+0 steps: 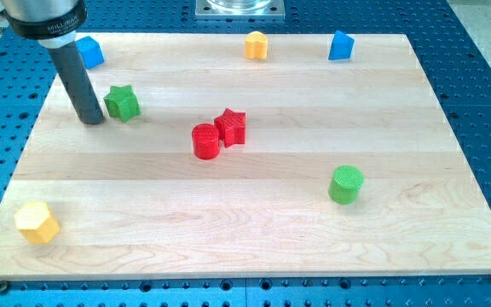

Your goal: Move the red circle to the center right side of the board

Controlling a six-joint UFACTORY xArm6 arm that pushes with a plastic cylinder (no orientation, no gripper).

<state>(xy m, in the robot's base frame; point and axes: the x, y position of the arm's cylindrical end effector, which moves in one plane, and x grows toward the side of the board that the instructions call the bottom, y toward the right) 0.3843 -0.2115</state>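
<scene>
The red circle (205, 141) stands near the middle of the wooden board (254, 239), touching the red star (231, 127) on its upper right. My tip (92, 119) rests on the board at the view's upper left, just left of the green star (123, 103) and far left of the red circle. The rod rises from the tip toward the view's top left corner.
A blue block (89, 52) lies at the top left behind the rod. A yellow block (256, 44) and a blue block (340, 46) sit along the top edge. A green circle (346, 184) is at the lower right. A yellow hexagon (37, 223) is at the bottom left.
</scene>
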